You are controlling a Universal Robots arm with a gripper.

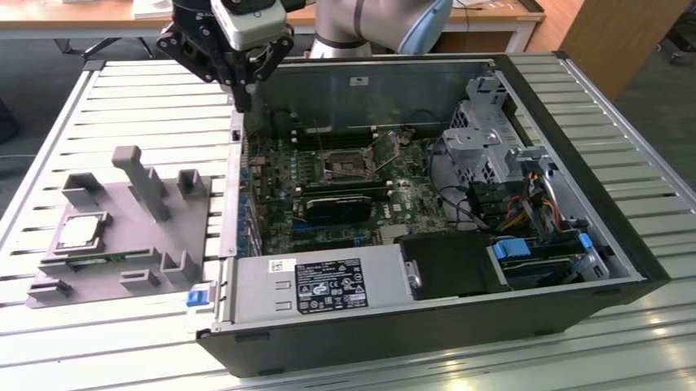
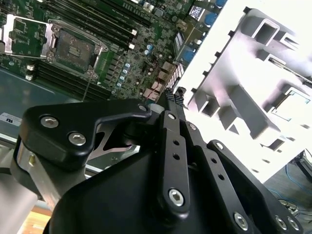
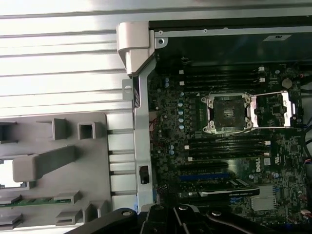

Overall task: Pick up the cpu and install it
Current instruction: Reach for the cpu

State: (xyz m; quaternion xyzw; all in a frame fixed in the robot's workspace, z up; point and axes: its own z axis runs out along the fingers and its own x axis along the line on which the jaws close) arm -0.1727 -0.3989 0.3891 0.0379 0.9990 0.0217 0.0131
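The cpu (image 1: 84, 231), a flat silver square, lies in a recess of the grey fixture (image 1: 163, 236) on the exterior view's left, beside the open computer case (image 1: 566, 163). My gripper (image 1: 241, 99) hangs above the case's rear corner on that side, well away from the cpu, with its fingers shut and nothing between them. In the second wrist view the black fingertips (image 2: 171, 97) press together over the board's edge. The black socket (image 1: 350, 167) (image 3: 228, 113) (image 2: 73, 48) sits bare on the motherboard with its metal load plate (image 3: 282, 109) swung open.
The case's metal side wall (image 3: 141, 122) stands between fixture (image 3: 58, 161) and motherboard. A power supply (image 1: 326, 285), drive cage (image 1: 490, 130) and cables (image 1: 533, 204) fill the case's near and right parts. Tall posts (image 1: 142, 183) rise from the fixture. Everything rests on a slatted metal table (image 1: 130, 106).
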